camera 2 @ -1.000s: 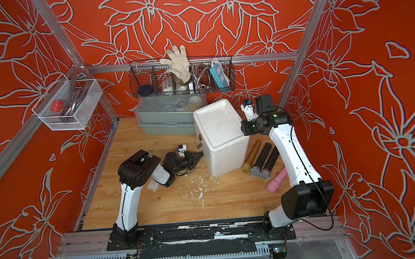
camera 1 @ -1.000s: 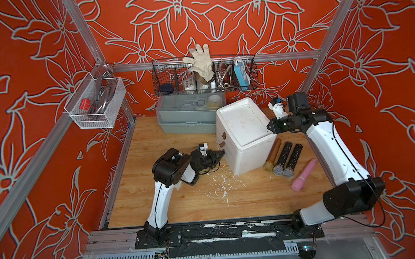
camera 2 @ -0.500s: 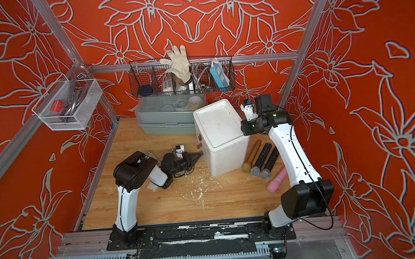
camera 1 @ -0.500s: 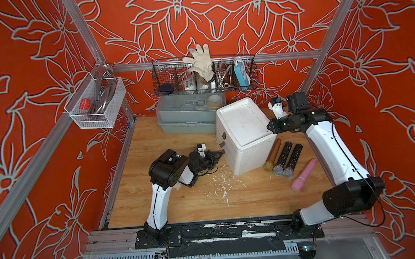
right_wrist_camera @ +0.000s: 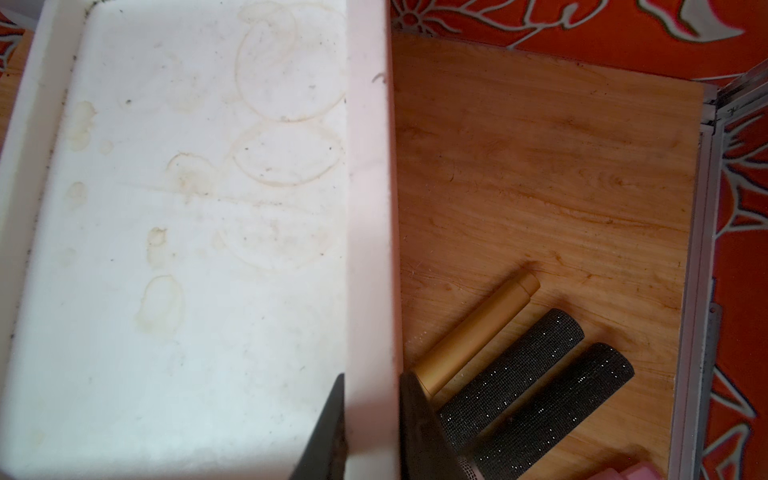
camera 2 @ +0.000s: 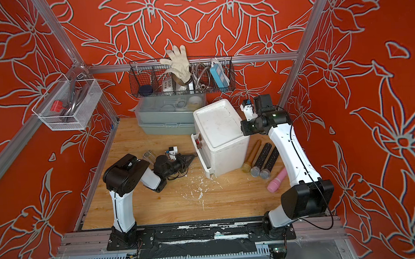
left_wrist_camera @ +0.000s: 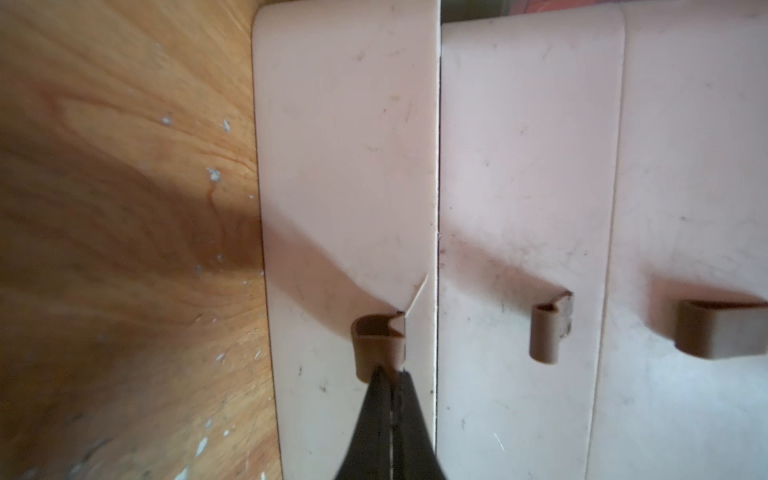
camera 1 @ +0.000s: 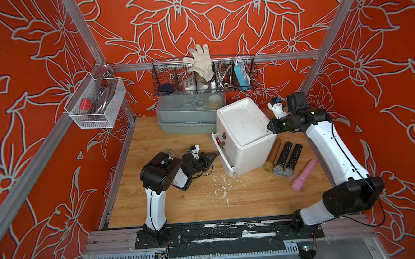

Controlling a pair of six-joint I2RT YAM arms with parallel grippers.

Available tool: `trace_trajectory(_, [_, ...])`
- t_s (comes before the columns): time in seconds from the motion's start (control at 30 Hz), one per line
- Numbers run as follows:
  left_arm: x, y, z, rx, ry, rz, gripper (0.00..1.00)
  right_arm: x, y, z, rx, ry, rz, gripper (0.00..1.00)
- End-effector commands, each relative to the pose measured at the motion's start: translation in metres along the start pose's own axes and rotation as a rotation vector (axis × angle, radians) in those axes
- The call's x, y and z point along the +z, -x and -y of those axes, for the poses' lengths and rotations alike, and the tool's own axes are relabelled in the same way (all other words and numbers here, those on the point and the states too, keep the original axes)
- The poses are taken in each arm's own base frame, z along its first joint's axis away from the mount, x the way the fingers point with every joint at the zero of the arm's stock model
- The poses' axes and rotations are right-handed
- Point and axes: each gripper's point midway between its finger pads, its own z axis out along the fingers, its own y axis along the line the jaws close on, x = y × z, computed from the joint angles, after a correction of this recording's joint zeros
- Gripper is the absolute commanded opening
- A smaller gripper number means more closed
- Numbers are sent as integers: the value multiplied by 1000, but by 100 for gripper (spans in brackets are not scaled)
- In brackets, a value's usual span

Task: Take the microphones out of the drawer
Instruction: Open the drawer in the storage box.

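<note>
Drawing back toward eight o'clock, the left gripper point(left_wrist_camera: 392, 372), pinched on the handle point(left_wrist_camera: 374, 336) of the bottom drawer point(left_wrist_camera: 345, 166), seems to start it opening; the right gripper point(right_wrist_camera: 372, 376) clamps the cabinet point(right_wrist_camera: 187, 249) rim.

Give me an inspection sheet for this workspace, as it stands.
Surface: wooden tabletop, white flecks scattered mid-table.
Job's things: white cabinet; bottom drawer slightly ajar; red item shows in bottom drawer's gap; four microphones lie beside it.
Clutter: grey bins, wire basket with glove at back.
End effectors: left end effector shut on bottom drawer's brown tab; right end effector clamps cabinet's top rim.
Cables: black loop under left wrist.
Surroundings: orange floral walls, mesh basket on side wall.
</note>
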Motion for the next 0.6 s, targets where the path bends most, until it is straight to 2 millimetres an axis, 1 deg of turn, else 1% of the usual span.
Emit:
trace_trajectory(0.0, [-14, 4, 8, 38, -18, 13, 0, 13, -14, -32, -11, 130, -81, 0])
trace_trajectory(0.37, [-57, 10, -1, 32, 22, 72, 0, 14, -15, -30, -5, 120, -87, 0])
trace_trajectory(0.57, [-81, 17, -10, 22, 51, 119, 0, 15, -17, -29, 1, 114, -94, 0])
